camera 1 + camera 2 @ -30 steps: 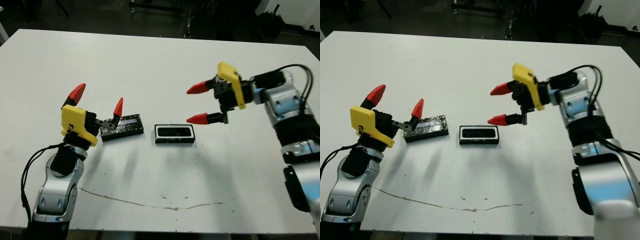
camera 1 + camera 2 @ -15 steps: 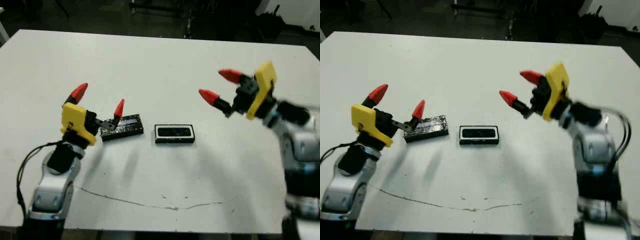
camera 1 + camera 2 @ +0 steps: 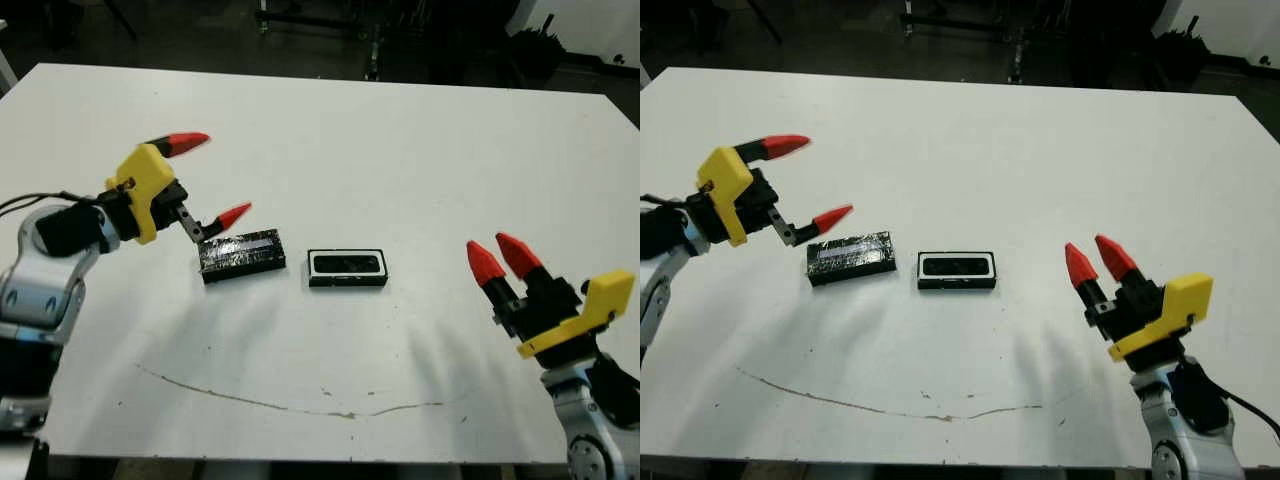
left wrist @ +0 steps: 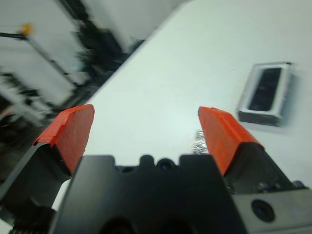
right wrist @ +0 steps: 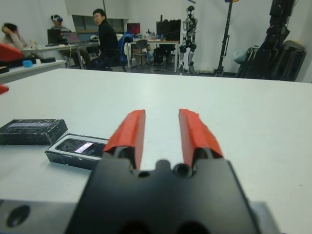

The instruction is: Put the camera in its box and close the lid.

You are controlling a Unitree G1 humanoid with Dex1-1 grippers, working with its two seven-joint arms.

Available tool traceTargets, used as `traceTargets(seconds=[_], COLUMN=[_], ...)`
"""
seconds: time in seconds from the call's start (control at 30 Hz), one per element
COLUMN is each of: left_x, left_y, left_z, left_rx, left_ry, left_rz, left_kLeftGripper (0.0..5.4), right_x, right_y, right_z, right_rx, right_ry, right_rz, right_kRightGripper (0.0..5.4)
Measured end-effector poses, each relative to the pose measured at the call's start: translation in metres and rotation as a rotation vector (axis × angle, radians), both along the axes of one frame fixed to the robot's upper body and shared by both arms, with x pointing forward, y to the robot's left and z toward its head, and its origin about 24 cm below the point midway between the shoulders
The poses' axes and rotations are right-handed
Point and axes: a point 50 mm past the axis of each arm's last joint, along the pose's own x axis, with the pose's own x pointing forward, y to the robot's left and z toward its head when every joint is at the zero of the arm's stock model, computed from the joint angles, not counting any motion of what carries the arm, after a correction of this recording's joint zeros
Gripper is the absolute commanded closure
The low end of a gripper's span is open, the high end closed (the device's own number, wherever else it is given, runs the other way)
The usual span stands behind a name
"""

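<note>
Left eye view: camera already in the black-walled, white-lined box (image 3: 347, 268); wide-open left gripper (image 3: 208, 180) risks nudging glossy black lid (image 3: 241, 254) askew; right gripper (image 3: 500, 260), narrowly parted, empty.

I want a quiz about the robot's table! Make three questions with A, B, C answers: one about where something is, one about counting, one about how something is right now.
1. Where is the camera?
A. In the left tool
B. Lying in the box
C. On the lid

2. How many red fingertips show on the two tools in the head view?
A. Two
B. Three
C. Four

3. How is the box now?
A. Uncovered
B. Covered by the lid
C. Tipped on its side

Answers:
1. B: the black bar sits inside the white-lined tray.
2. C: two on the left tool, two on the right tool.
3. A: the lid lies flat on the table beside the box, to its left, not on it.
</note>
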Motion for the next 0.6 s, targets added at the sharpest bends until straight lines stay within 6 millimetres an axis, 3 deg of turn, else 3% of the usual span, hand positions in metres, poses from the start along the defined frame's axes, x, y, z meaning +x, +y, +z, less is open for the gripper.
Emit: traceTargets(seconds=[0.17,0.3,0.6], left_x=[0.014,0.019,0.019], left_y=[0.001,-0.004,0.000], left_z=[-0.008,-0.025,-0.055], left_rx=[-0.006,-0.033,0.018], left_ry=[0.186,0.302,0.379], left_rz=[-0.143,-0.216,-0.212], left_kLeftGripper=[0.00,0.00,0.00], right_x=[0.001,0.002,0.001], right_y=[-0.001,-0.002,-0.003], right_z=[-0.003,-0.002,-0.001], right_rx=[0.006,0.007,0.004], right_ry=[0.008,0.007,0.003], right_rz=[-0.019,-0.040,-0.050], right_kRightGripper=[4.72,5.34,5.38])
